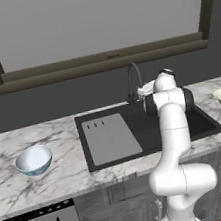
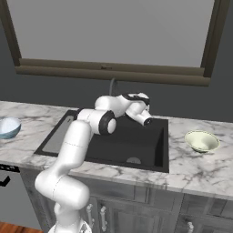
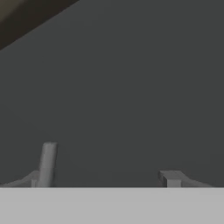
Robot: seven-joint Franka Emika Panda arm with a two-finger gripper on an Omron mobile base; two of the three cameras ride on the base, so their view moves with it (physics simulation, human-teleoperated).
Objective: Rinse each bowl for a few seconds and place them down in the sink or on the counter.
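At table's left end, blue-white bowl (image 1: pixel 34 160): rigid, smooth, likely slippery; grasp rim. Pincer (image 3: pixel 109 175) spread wide, empty, over sink (image 2: pixel 157 150).

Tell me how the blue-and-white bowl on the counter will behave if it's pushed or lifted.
The blue-and-white bowl looks rigid and glossy, so it may slip in a pinch grip. It sits upright on its base, so a push probably slides it across the smooth counter. Its thin rim suggests it is light.
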